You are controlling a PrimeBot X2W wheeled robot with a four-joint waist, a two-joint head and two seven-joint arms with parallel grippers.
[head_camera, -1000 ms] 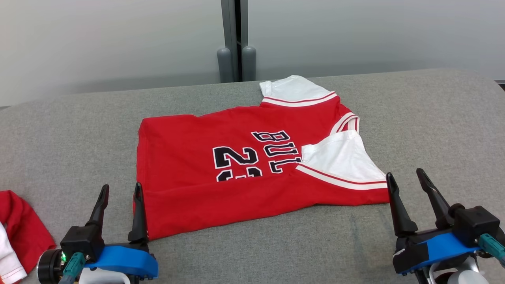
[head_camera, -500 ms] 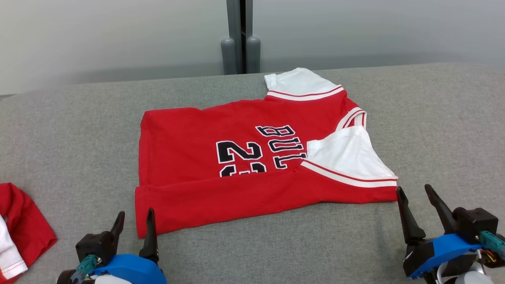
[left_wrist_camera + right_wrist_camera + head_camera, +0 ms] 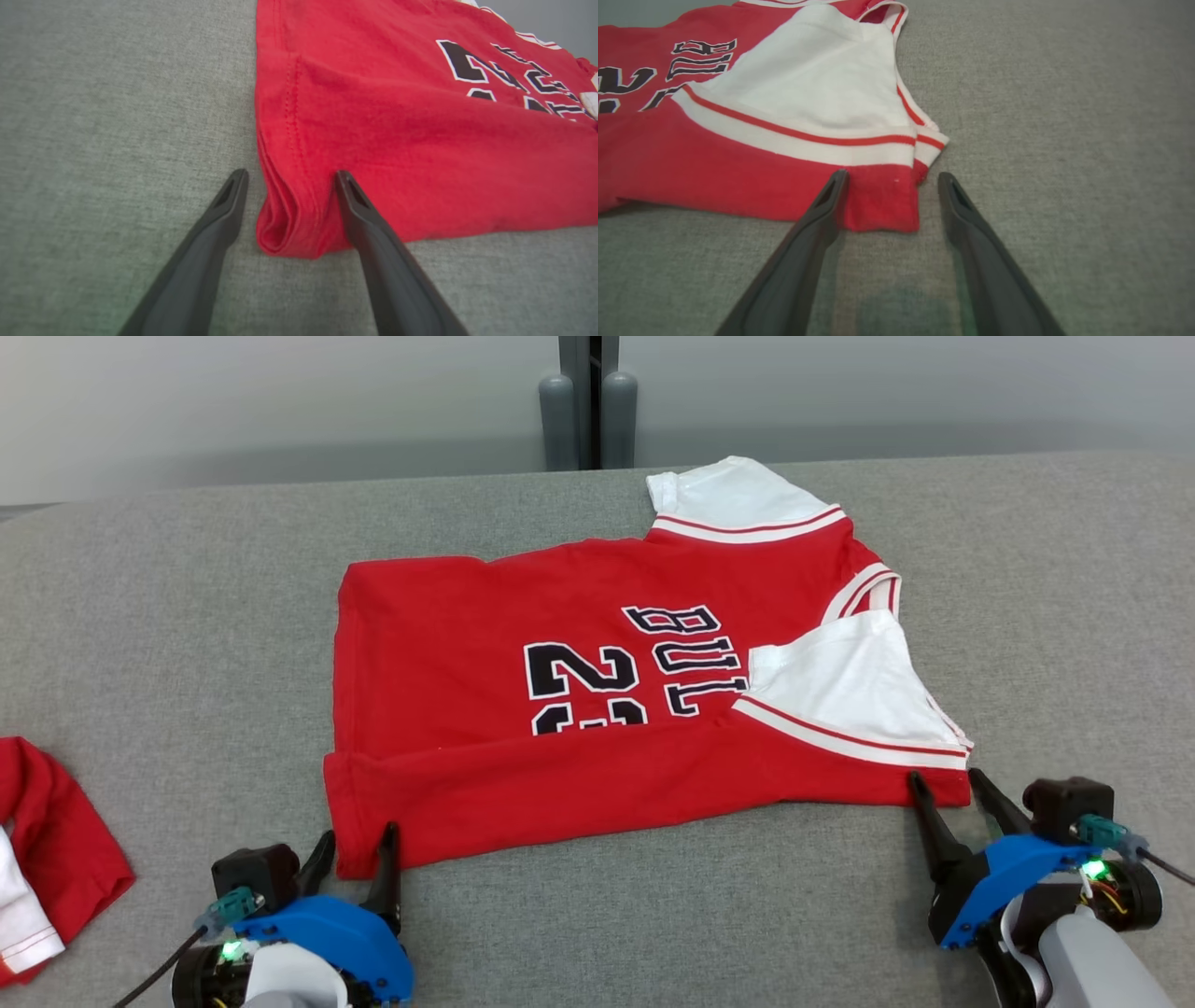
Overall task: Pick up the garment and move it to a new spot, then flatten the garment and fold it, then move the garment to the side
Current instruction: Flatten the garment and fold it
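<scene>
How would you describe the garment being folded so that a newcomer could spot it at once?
On the wide grey padded surface, look to the middle: a red jersey lies there, partly folded, with white sleeves and black lettering. Unlike the red-and-white garment at the left edge, its near corners sit inside the open left gripper and right gripper.
</scene>
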